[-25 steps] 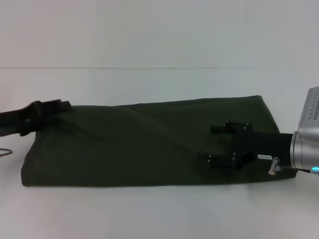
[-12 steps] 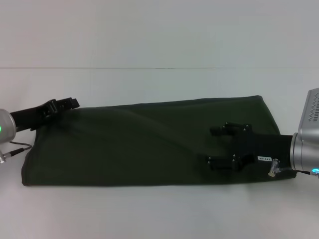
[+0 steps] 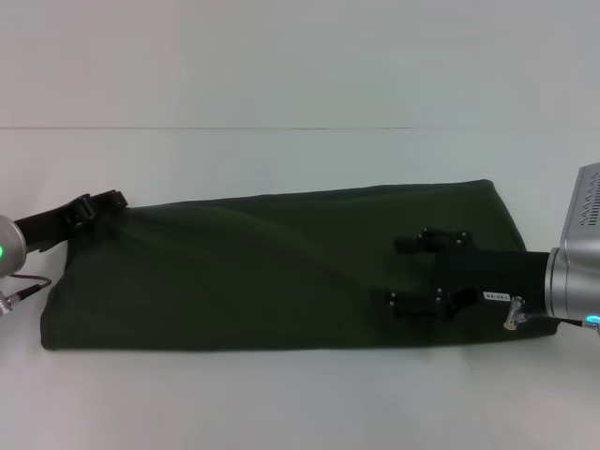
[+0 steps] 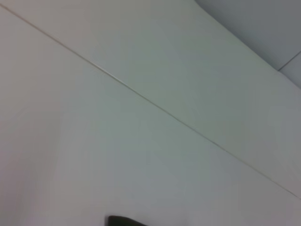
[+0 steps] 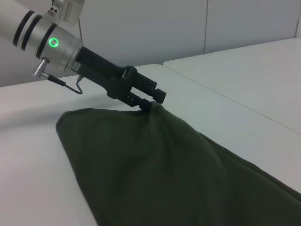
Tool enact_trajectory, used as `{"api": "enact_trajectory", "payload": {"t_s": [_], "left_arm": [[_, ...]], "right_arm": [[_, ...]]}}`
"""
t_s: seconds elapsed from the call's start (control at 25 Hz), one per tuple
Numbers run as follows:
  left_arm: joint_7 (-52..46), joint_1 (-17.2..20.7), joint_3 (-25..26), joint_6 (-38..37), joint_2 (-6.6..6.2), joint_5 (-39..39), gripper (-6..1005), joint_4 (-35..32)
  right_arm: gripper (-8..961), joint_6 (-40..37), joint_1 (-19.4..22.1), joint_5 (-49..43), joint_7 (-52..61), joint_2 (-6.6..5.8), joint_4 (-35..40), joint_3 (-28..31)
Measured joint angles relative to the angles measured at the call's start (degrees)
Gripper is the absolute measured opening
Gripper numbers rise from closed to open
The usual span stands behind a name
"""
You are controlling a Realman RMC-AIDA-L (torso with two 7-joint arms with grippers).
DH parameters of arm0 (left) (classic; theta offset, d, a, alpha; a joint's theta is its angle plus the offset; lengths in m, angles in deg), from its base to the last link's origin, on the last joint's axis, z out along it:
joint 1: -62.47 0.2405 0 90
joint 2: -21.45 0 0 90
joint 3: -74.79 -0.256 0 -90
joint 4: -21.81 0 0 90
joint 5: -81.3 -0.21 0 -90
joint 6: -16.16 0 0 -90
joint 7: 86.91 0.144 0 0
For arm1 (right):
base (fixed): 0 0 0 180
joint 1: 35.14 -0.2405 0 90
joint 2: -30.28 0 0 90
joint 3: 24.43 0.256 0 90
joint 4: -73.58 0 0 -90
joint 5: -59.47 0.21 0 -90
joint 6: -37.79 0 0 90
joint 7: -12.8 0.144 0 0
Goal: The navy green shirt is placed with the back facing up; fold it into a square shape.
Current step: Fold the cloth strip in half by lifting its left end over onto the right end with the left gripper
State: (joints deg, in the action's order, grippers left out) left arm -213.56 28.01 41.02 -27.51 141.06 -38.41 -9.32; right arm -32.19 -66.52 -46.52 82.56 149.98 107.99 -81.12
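Note:
The navy green shirt [image 3: 244, 277] lies on the white table as a long, dark olive band running left to right. My left gripper [image 3: 105, 201] is at its far left corner. In the right wrist view, the left gripper [image 5: 151, 100] is shut on that corner of the shirt [image 5: 160, 165], and the cloth rises to a small peak at the fingers. My right gripper [image 3: 401, 272] is over the right part of the shirt with its fingers spread wide and nothing between them. I cannot tell whether it touches the cloth.
The white table [image 3: 281, 403] extends on all sides of the shirt, with a thin seam line [image 3: 206, 128] across it behind the shirt. The left wrist view shows mostly the table [image 4: 94, 155] and that seam, with a dark edge of the shirt at the bottom.
The left gripper reached right onto the shirt's far left corner, then drew back a little to the left. The right gripper has hardly moved.

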Motion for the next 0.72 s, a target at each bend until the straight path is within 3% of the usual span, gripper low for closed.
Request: {"api": "enact_trajectory", "payload": {"t_s": [0.16, 0.52, 0.72], "left_arm": [[0.0, 0.6, 0.3, -1.8, -0.55, 0.1, 683, -0.3], [-5.0, 2.3, 0.6, -21.0, -6.36, 0.1, 688, -0.4], [-6.0, 3.1, 0.4, -21.4, -7.07, -0.3, 687, 0.3]], "right_arm": [[885, 0.1, -0.2, 0.0, 0.0, 0.00, 0.0, 0.0], [885, 0.1, 0.0, 0.0, 0.0, 0.00, -0.1, 0.2], [885, 0.2, -0.1, 0.0, 0.0, 0.00, -0.1, 0.1]]}}
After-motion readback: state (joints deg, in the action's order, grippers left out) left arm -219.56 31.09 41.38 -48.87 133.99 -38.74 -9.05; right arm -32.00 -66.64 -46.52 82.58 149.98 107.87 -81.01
